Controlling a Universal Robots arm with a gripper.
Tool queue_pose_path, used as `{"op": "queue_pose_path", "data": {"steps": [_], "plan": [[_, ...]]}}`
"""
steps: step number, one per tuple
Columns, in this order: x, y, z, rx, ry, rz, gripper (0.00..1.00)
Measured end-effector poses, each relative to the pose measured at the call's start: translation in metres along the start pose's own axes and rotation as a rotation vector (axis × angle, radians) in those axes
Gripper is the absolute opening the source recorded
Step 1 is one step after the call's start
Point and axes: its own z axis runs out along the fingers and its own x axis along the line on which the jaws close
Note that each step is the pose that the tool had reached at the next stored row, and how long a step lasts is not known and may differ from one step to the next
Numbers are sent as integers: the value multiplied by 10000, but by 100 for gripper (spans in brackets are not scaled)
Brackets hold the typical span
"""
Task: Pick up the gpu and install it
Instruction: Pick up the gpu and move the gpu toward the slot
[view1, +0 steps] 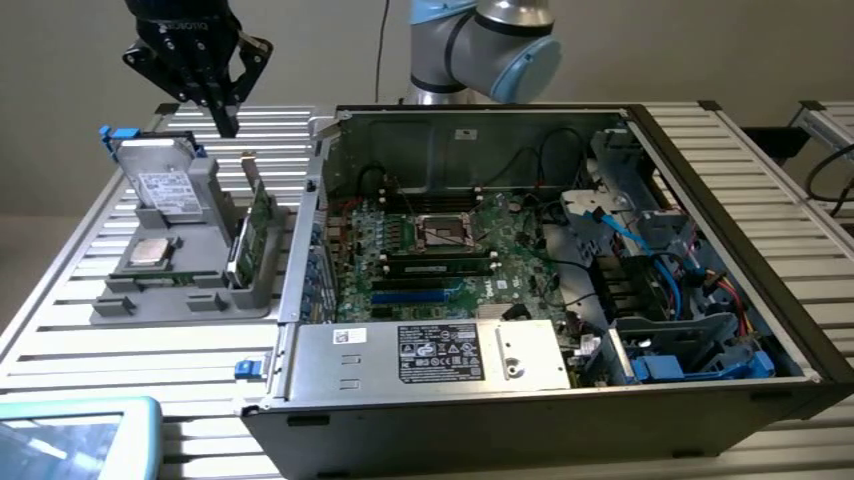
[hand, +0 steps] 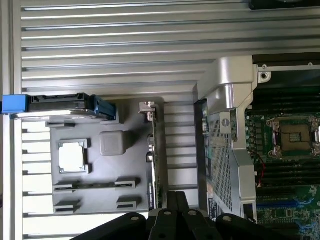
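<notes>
Now hovering with gripper (view1: 224, 118) pinched together, empty, above the gpu (view1: 250, 228), stood on edge in the grey holder (view1: 174, 300) on the surface (view1: 67, 335) beside the open computer case (view1: 534, 435); probably light, stiff, fragile; best taken by the bare top edge.

arm (view1: 461, 45): smooth silver-grey round joint housings, glossy, with light blue end caps (view1: 527, 62). gripper (view1: 220, 118): all black, matte, chunky body with faint pale lettering across the front. fingers (view1: 214, 95) are built from short segmented links, narrowing to slim tips. on the wrist view the gripper (hand: 176, 200) has the same black links, rounded knuckles (hand: 132, 220) with small round pivots, and thin flat tips.
</notes>
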Motion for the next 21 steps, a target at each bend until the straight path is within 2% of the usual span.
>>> {"op": "queue_pose_path", "data": {"steps": [10, 21], "plan": [[6, 0, 0, 0, 0, 1, 11], [226, -15, 7, 0, 1, -11, 11]]}}
